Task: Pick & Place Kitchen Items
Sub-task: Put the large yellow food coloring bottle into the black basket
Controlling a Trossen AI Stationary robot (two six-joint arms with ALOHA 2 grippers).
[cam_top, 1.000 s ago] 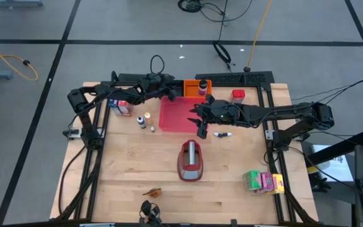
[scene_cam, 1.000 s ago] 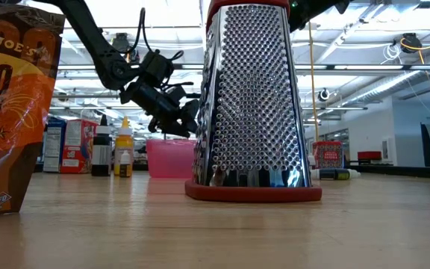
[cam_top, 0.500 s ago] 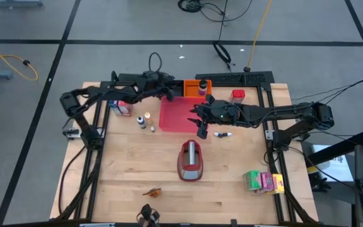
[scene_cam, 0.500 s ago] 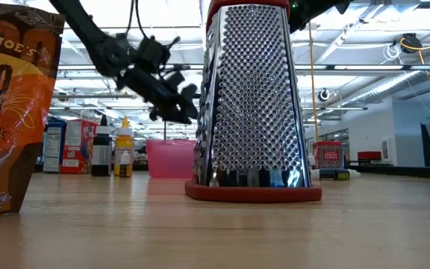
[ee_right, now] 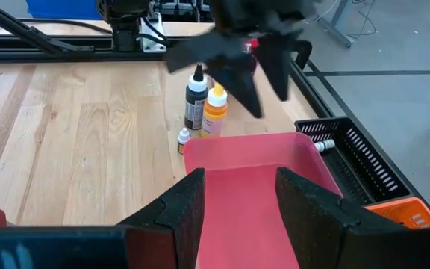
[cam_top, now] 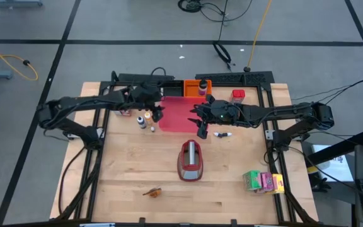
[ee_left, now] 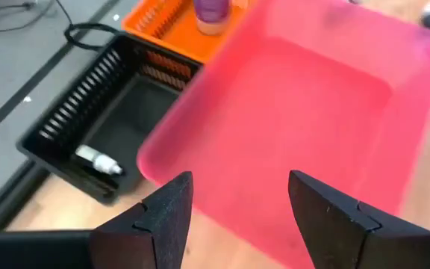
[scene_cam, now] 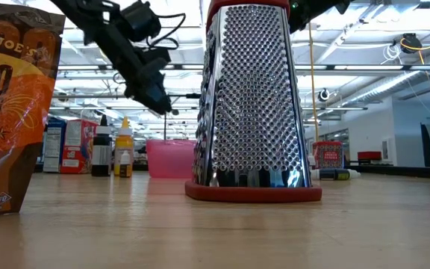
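Left gripper (cam_top: 157,113) hangs spread and empty over the square pinkish-red plastic tray's (cam_top: 176,118) edge — right gripper (cam_top: 201,129), spread too, above its opposite side; small bottles (cam_top: 144,120) stand beside the tray.

square pinkish-red plastic tray (cam_top: 178,115) at table's 12 o'clock | orange slotted basket (cam_top: 192,86) touching its far edge | black slotted basket (ee_left: 95,138) beside | red-based steel box grater (cam_top: 191,160) upright, centre, 6 o'clock of tray
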